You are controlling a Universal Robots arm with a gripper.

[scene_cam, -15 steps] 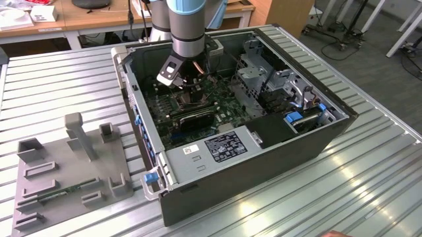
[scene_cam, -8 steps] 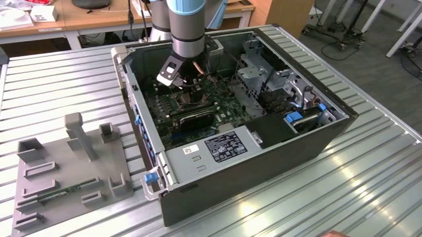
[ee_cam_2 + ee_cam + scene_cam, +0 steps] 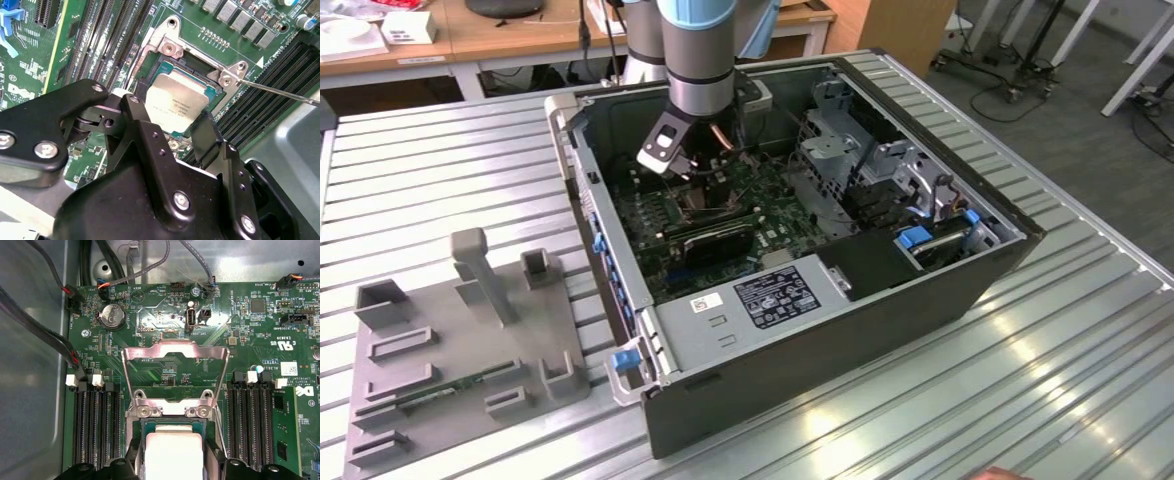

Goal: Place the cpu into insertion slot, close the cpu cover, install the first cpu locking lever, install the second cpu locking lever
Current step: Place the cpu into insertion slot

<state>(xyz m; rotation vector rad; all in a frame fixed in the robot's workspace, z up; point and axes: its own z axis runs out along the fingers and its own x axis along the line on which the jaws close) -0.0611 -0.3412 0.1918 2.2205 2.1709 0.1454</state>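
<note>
The black fingers (image 3: 142, 125) were clenched on two opposite edges of the small square silvery-tan cpu (image 3: 175, 100). The cpu lay level over the dark square insertion slot (image 3: 191, 61) on the green motherboard (image 3: 654, 215), upper middle of the exterior view. The thin silvery cpu cover (image 3: 175, 352) stood raised. Seating likely required square alignment, straight descent and no pressing force.
</note>
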